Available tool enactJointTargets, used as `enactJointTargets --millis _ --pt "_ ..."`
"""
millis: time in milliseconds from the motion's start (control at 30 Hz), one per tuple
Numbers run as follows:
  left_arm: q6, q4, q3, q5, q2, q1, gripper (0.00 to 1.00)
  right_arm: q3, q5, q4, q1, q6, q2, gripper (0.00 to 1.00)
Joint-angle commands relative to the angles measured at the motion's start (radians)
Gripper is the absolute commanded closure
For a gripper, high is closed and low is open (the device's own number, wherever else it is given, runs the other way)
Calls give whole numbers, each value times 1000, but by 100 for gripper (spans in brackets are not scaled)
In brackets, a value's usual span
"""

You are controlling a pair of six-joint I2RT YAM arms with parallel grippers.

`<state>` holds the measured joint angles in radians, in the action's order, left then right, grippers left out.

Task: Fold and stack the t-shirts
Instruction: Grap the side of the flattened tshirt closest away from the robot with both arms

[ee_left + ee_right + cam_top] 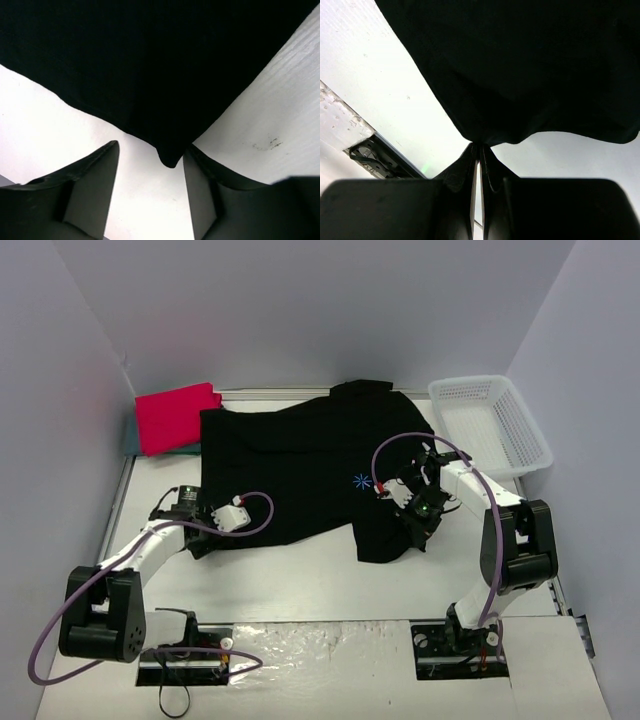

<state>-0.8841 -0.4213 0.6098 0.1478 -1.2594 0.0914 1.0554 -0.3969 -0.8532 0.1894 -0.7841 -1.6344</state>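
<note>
Top external view is showing the red shirt (175, 415) lying folded at ten o'clock over the teal shirt (129, 440). The black shirt (300, 470) is sprawling unfolded mid-worktop (300, 585), with the right claw (477, 150) pinching its hem and the left claw (150, 148) gaping around a corner.

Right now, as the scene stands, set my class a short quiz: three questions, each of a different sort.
1. True or false: the right gripper is shut on the black shirt.
2. In the top view, the red shirt lies: A) on the black shirt's middle; B) by its far-left corner; C) in the right gripper.
3. Fill in: the left gripper, around the black shirt's corner, is ____.
Key: 1 true; 2 B; 3 open.
</note>
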Motion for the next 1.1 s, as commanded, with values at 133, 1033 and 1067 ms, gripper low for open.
enactJointTargets --millis 133,1033,1067 --pt "10 0 10 1 -46 8 57 8 12 -41 -4 9 -12 100" --pt "-10 -290 94 1 114 8 98 -29 63 -182 -4 -18 195 100" --pt "-12 -293 94 -1 120 8 98 -29 56 -200 -4 -26 202 100"
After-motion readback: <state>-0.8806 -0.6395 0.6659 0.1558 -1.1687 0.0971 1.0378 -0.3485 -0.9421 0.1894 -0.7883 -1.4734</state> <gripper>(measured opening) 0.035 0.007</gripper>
